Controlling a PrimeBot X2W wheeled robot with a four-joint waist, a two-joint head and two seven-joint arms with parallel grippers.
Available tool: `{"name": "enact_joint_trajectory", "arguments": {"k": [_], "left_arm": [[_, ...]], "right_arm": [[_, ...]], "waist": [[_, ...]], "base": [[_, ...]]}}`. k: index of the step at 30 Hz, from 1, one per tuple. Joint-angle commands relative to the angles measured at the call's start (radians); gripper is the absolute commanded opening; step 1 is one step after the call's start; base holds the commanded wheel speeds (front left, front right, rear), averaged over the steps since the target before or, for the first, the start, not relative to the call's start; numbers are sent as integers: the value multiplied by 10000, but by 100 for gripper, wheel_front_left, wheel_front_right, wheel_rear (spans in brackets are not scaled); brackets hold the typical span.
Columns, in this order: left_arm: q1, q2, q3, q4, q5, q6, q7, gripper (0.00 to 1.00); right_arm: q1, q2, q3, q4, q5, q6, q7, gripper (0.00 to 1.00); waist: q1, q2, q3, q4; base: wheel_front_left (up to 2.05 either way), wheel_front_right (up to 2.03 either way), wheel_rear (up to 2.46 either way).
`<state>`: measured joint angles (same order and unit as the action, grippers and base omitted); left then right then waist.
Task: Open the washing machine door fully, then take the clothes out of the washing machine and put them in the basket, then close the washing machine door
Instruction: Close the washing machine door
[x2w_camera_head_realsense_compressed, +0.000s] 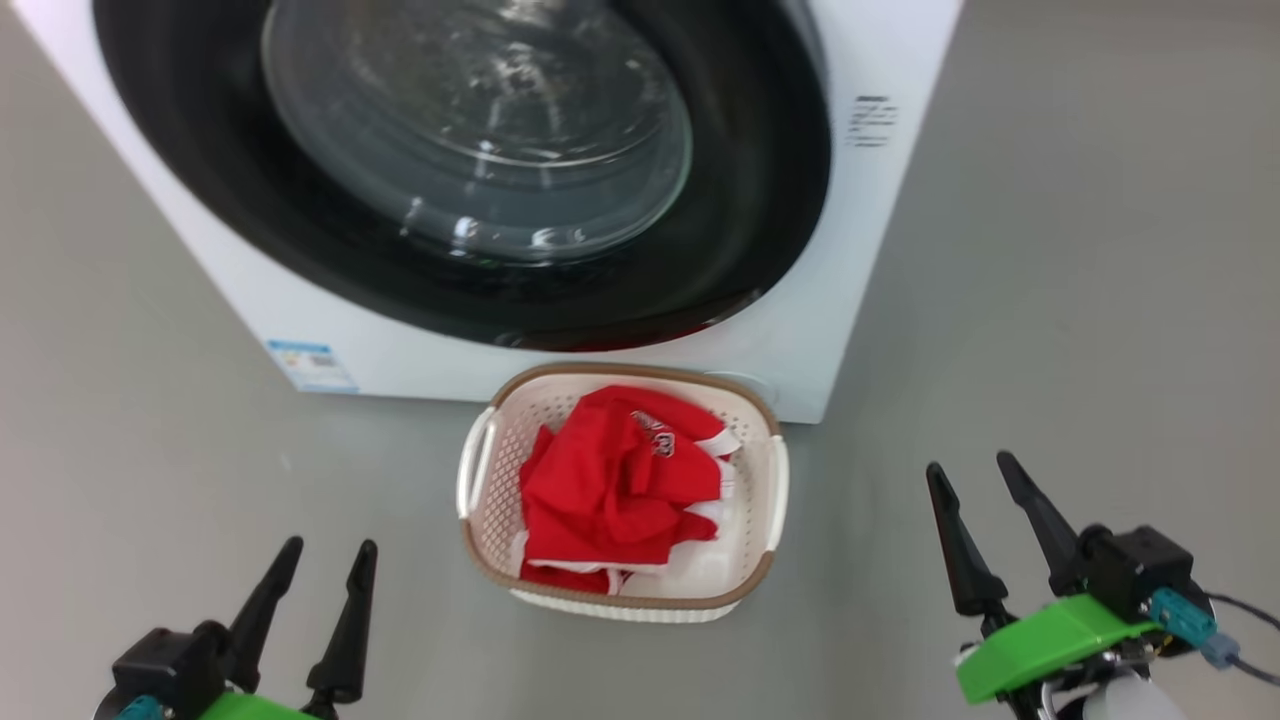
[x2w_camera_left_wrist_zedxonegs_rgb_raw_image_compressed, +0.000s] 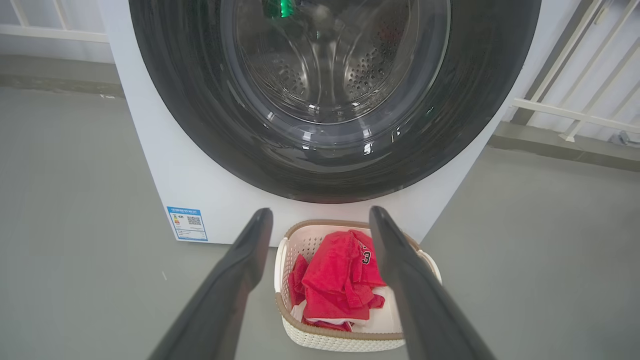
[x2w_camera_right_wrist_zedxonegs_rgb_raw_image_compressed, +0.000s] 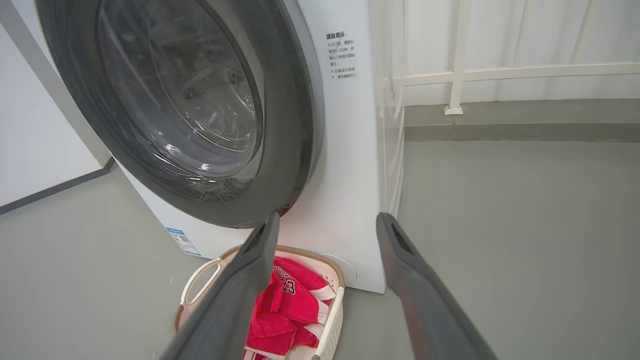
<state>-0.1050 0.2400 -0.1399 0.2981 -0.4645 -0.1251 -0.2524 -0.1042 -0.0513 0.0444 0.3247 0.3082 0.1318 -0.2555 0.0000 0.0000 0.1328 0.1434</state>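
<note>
Both pincers hanging released, empty: left pincer (x2w_camera_head_realsense_compressed: 330, 543) at 7 o'clock, right pincer (x2w_camera_head_realsense_compressed: 969, 461) at 4. Clothes (x2w_camera_head_realsense_compressed: 615, 480) lying in basket (x2w_camera_head_realsense_compressed: 630, 371), 6 o'clock of washing machine door (x2w_camera_head_realsense_compressed: 760, 200). Door looking shut; closing step likely wrapping up, next checking latch.

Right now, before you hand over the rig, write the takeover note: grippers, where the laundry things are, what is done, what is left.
Left gripper: open, empty, low on the left.
Right gripper: open, empty, low on the right.
Bright red jersey clothes lie in the small cream-white perforated plastic basket, on the floor just in front of the big white front-loading washing machine.
The large round black-rimmed glass door sits against the machine's front.
Done: clothes unloaded, door swung to.
Left: check the latch; I cannot tell whether it caught.
</note>
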Motion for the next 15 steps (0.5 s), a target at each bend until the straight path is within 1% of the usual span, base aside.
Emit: {"name": "enact_joint_trajectory", "arguments": {"k": [1,10,15], "left_arm": [[-10,334,433,-199,54,-56,-93,100],[386,391,790,-192,209,-56,-93,100],[572,384,945,-194,274,-56,-93,100]], "right_arm": [[114,9,191,-315,91,-11,-63,100],[840,10,85,-558,111,-11,-63,100],[1092,10,-20,-619,100,-11,-63,100]], "waist": [[0,0,-313,-388],[0,0,-650,-932],[0,0,-747,-1110]], "base": [[0,0,0],[0,0,0],[0,0,0]]}}
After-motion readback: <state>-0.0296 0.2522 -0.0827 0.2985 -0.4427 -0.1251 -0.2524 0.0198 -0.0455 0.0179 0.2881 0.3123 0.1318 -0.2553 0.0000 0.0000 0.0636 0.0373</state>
